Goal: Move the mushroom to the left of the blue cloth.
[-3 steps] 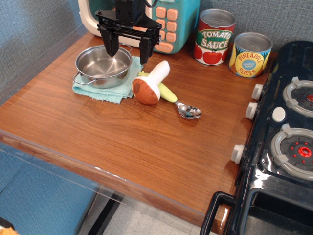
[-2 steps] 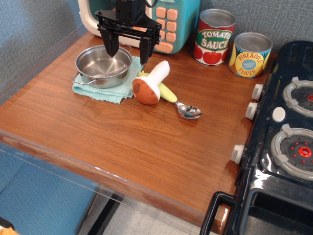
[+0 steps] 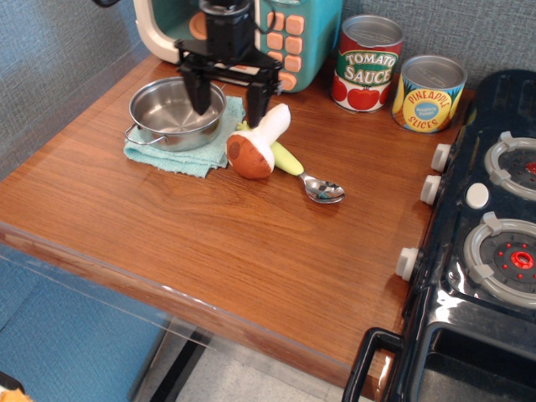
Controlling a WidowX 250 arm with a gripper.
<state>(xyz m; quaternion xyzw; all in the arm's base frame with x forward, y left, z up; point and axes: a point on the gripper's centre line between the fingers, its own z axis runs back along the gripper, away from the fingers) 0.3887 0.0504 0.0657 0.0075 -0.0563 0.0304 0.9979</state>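
Note:
The mushroom point(image 3: 258, 142) lies on its side on the wooden table, reddish-brown cap toward the front, white stem pointing back right. It rests at the right edge of the blue cloth point(image 3: 186, 152) and partly over a spoon point(image 3: 306, 176) with a yellow-green handle. A steel pot point(image 3: 174, 112) sits on the cloth. My gripper point(image 3: 228, 107) is open and empty, hanging just behind and left of the mushroom; its right finger is close to the stem and its left finger is over the pot's rim.
A teal toy microwave point(image 3: 289, 38) stands behind the gripper. A tomato sauce can point(image 3: 366, 64) and a pineapple can point(image 3: 429, 94) stand at the back right. A black toy stove point(image 3: 490, 234) fills the right side. The table's front edge point(image 3: 167, 285) runs diagonally.
The gripper has moved right and lower, toward the mushroom's stem, still open. The mushroom, cloth and pot have not moved.

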